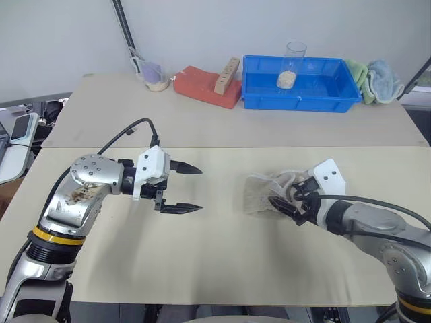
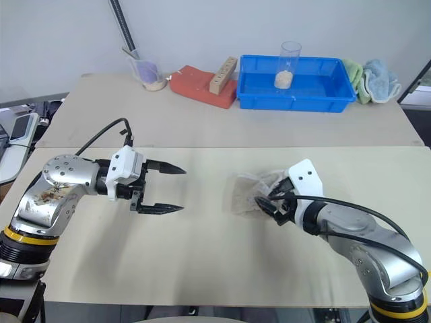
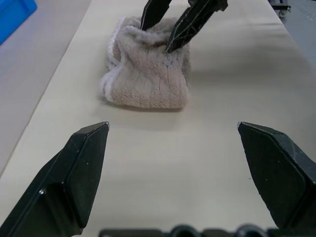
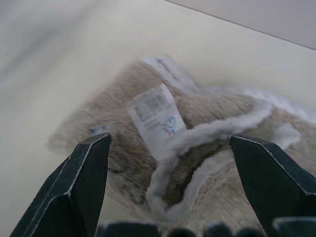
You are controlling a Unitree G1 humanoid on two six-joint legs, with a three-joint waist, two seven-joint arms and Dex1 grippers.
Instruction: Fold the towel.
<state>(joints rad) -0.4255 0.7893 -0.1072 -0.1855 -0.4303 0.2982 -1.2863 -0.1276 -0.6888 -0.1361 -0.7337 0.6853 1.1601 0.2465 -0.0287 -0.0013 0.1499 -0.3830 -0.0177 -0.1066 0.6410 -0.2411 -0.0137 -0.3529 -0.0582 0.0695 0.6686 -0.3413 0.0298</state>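
The towel (image 1: 264, 192) lies crumpled on the near table, a small beige terry cloth with white piped edging (image 4: 212, 131) and a white tag (image 4: 155, 116). My right gripper (image 1: 283, 203) is open and hangs just over the towel's right side, fingertips close above the cloth and holding nothing. My left gripper (image 1: 190, 188) is open and empty, well to the left of the towel with its fingers pointing toward it. The left wrist view shows the towel (image 3: 148, 74) ahead with the right gripper's fingertips (image 3: 185, 32) at its far edge.
On the far table stand a blue bin (image 1: 300, 84) holding a clear cup (image 1: 291, 64), a red block (image 1: 205, 86) with a wooden piece on it, and a small cup (image 1: 153, 75). Bunched green and light blue cloths (image 1: 374, 79) lie right of the bin.
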